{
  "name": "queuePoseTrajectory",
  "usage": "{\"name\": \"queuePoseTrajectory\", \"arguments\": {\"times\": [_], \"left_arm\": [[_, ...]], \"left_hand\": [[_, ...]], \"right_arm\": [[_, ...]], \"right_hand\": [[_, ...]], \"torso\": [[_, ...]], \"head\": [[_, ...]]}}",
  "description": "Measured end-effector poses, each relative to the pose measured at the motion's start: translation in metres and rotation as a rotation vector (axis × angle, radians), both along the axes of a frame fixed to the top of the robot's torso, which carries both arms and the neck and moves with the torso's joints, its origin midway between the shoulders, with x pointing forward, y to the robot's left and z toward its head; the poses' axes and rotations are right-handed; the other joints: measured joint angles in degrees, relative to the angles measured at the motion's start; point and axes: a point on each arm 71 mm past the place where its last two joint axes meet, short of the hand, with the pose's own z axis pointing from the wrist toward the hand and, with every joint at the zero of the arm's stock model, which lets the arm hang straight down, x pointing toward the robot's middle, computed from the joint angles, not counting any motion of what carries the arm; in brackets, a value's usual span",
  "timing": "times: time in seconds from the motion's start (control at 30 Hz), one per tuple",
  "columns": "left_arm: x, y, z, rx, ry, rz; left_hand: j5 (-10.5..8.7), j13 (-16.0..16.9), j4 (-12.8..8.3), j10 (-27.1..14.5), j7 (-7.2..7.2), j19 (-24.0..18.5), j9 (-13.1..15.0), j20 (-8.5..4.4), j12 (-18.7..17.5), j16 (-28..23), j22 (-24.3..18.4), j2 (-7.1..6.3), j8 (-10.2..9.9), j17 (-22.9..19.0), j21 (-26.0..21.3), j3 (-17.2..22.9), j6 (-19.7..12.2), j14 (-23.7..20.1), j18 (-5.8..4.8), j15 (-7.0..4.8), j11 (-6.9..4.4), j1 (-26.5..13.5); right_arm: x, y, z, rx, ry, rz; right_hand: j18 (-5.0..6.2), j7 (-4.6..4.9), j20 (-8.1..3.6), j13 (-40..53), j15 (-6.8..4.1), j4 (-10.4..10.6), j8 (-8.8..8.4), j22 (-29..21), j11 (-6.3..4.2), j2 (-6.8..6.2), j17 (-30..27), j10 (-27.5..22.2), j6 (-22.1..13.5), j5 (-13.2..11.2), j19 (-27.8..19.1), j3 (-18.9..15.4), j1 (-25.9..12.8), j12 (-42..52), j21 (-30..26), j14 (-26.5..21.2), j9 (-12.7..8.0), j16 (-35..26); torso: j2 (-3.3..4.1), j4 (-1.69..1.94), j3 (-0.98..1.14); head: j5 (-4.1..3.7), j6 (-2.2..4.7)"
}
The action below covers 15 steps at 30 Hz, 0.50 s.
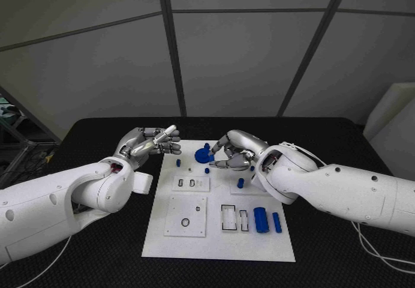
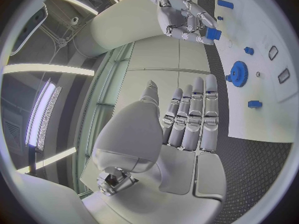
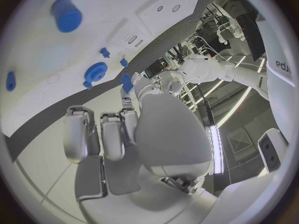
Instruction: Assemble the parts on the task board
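Head view: right hand [image 1: 235,151], mid-frame, pinches a small blue part [image 1: 240,158] beside the blue gear [image 1: 203,155]; a slip drops it. Left hand [image 1: 149,143], fingers apart, holds nothing.

white task board [image 1: 220,240] flat mid-table | blue gear [image 1: 204,155] far end | blue cylinder [image 1: 260,218] lying near end

Head overhead — wrists close, sharing board [image 1: 220,210]
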Motion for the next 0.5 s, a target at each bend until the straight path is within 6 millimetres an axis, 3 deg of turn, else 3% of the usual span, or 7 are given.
{"name": "queuePoseTrajectory", "arguments": {"times": [0.3,0.5], "left_arm": [[0.001,0.005,0.000,0.005,-0.001,0.011],[0.002,0.006,0.000,0.006,-0.002,0.014]], "left_hand": [[0.00,0.00,0.00,0.00,0.00,0.00,0.00,0.00,0.00,0.00,0.00,0.00,0.00,0.00,0.00,0.00,0.00,0.00,-0.01,0.00,0.00,0.00],[0.00,0.00,0.00,0.00,0.00,0.00,0.00,0.00,0.00,0.00,-0.04,0.00,0.00,-0.01,0.00,0.00,0.00,0.00,-0.01,0.00,0.00,0.00]], "right_arm": [[-0.007,0.031,-0.016,-0.091,0.010,0.025],[-0.014,0.044,-0.027,-0.135,0.022,0.038]], "right_hand": [[0.00,-0.07,0.00,0.00,0.00,-0.01,0.03,0.00,0.00,0.45,0.00,0.00,-0.07,0.69,0.00,-0.02,-0.46,-0.24,0.00,0.00,0.00,0.00],[0.00,-0.09,0.00,0.00,0.00,-0.06,0.02,0.00,0.01,0.45,-0.01,0.00,-0.09,1.04,0.00,-0.09,-0.46,-0.28,0.00,0.00,-0.01,0.00]], "torso": [[-0.28,0.24,-0.16],[-0.32,0.32,-0.19]], "head": [[1.32,-1.12],[1.72,-1.56]]}}
